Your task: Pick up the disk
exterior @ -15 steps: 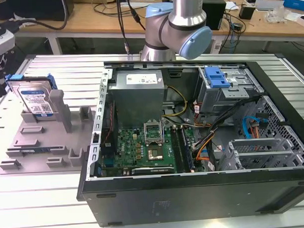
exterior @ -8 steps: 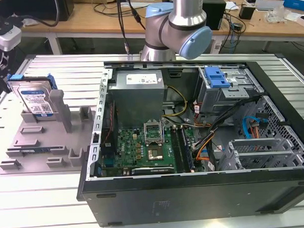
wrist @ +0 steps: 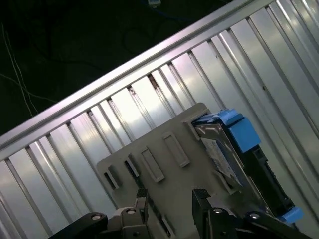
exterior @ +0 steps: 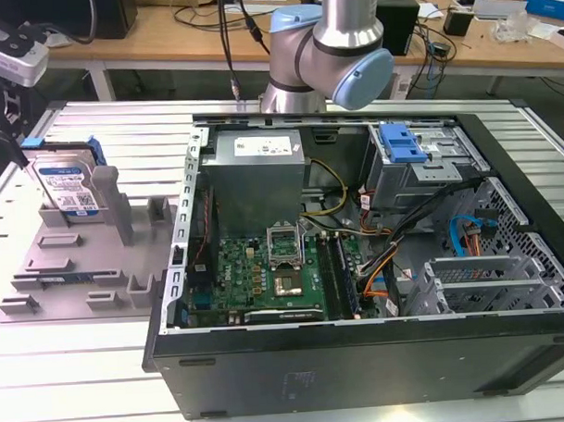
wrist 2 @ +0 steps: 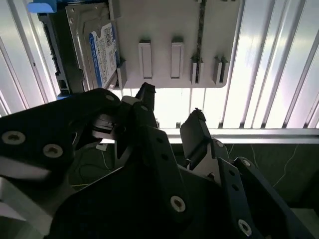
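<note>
The fingers [wrist 2: 198, 135] are spread apart with nothing between them; through the gap I see bare desk [wrist 2: 259, 74] slats and the near edge of the grey holder [wrist 2: 164, 25]. The disk [wrist 2: 97, 47] stands on edge in that holder, ahead of the fingers and off to one side, clear of both tips. My worry is that if I close from this offset, I'd likely catch a blue rail [wrist: 239, 130] or the holder's wall, and the disk could tip or jam in its slot.
</note>
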{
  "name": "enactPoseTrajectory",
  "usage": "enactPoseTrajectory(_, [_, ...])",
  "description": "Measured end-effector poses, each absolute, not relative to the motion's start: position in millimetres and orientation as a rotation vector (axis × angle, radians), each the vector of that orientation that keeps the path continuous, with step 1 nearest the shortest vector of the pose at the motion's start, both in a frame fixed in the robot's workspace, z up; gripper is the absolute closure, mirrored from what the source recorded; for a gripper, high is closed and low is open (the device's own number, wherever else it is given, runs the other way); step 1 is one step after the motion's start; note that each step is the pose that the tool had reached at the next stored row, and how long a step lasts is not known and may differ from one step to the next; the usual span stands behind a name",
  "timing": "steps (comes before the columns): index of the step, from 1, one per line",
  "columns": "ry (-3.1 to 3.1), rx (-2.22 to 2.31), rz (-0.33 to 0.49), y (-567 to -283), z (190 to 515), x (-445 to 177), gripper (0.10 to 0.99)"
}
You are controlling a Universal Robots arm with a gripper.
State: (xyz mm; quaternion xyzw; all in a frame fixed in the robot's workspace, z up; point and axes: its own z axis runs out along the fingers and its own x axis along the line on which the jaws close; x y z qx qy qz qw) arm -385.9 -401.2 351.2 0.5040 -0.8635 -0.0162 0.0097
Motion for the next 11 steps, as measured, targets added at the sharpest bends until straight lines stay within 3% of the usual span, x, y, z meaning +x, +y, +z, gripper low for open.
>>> enactPoseTrajectory(11, [-2.526,1.864,-0.027,-401.1,349.9,-385.7,0.604])
